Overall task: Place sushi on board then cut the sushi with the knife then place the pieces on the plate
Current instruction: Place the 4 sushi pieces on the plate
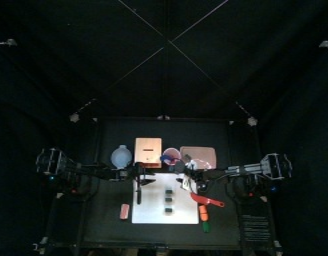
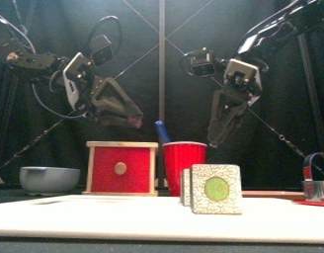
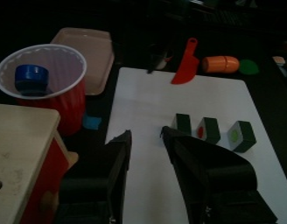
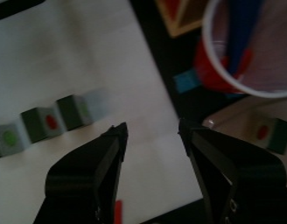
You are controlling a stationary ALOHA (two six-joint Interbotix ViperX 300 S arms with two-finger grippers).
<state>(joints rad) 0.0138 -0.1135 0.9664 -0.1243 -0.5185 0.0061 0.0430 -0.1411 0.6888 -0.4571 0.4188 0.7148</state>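
Both arms hang over the white cutting board (image 1: 160,226), and both are empty-handed. The left gripper (image 3: 146,133) has its black jaws spread with nothing between them. The right gripper (image 4: 152,127) is just as wide and clasps nothing.

The sushi (image 3: 210,130) is on the board, already apart as three dark green, square-edged blocks in a short, close row. From above they read only as small dark lumps mid-board. The front view adds the nearest block's end face, a pale square with a green oval in its middle, and a second block tight behind it.

The red knife (image 3: 181,63), flat smooth plastic, lies at the board's right edge, one end on the white and the other off it. A rounded orange toy (image 3: 222,63) sits just beside it on the black table.

The left wrist view looks at a slant into the red cup (image 3: 41,83), which is round and thin-walled, with the blue knife (image 3: 31,77) standing inside. In the front view only the knife's end pokes above the rim.

The pale wooden box (image 2: 122,168), with its red drawer front, stands just beside the cup. The pink tray (image 3: 81,39), flat with rounded corners, lies near the cup behind the board. A blue-grey bowl (image 2: 50,178) sits on the box's other side.
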